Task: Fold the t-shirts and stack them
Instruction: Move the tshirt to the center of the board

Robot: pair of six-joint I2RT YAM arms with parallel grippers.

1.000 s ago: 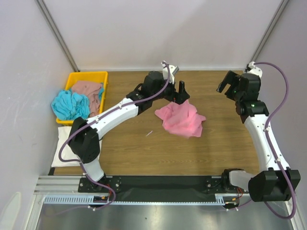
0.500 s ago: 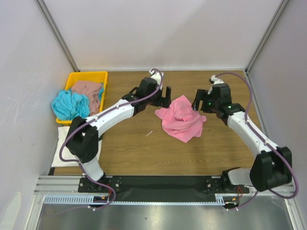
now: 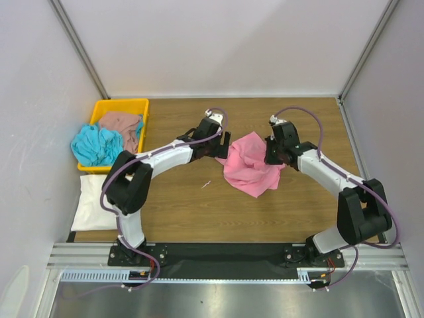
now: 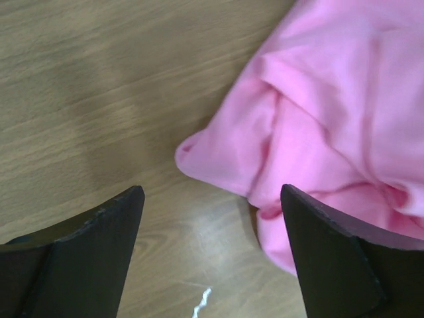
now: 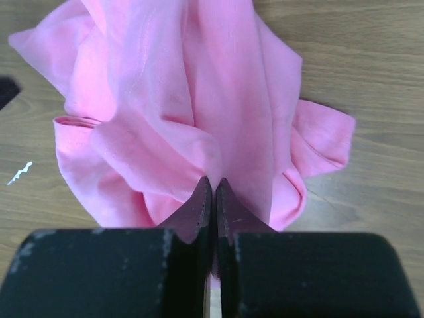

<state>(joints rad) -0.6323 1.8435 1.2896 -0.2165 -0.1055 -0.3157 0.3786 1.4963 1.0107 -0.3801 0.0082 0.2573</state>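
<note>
The bright pink t-shirt (image 3: pixel 248 164) lies crumpled in the middle of the table. My right gripper (image 3: pixel 272 155) sits at its right side, shut on a raised fold of pink cloth (image 5: pixel 199 132), which shows between the closed fingers (image 5: pixel 199 205). My left gripper (image 3: pixel 223 147) is low at the shirt's left edge and stands open over bare wood; its right finger (image 4: pixel 331 252) is next to the pink cloth (image 4: pixel 331 112). The turquoise t-shirt (image 3: pixel 98 146) and the dusty brown-pink t-shirt (image 3: pixel 122 122) are heaped at the tray. The cream-white t-shirt (image 3: pixel 93 202) lies flat at the near left.
The yellow tray (image 3: pixel 126 104) stands at the far left against the wall. A small white scrap (image 3: pixel 206 184) lies on the wood just left of the pink shirt; it also shows as a white scrap (image 4: pixel 202 305) between my left fingers. Walls close in the table on three sides.
My right arm swung in from the far right to the pink shirt and its jaws closed on a fold. My left gripper drew back to the shirt's left edge, still open.
</note>
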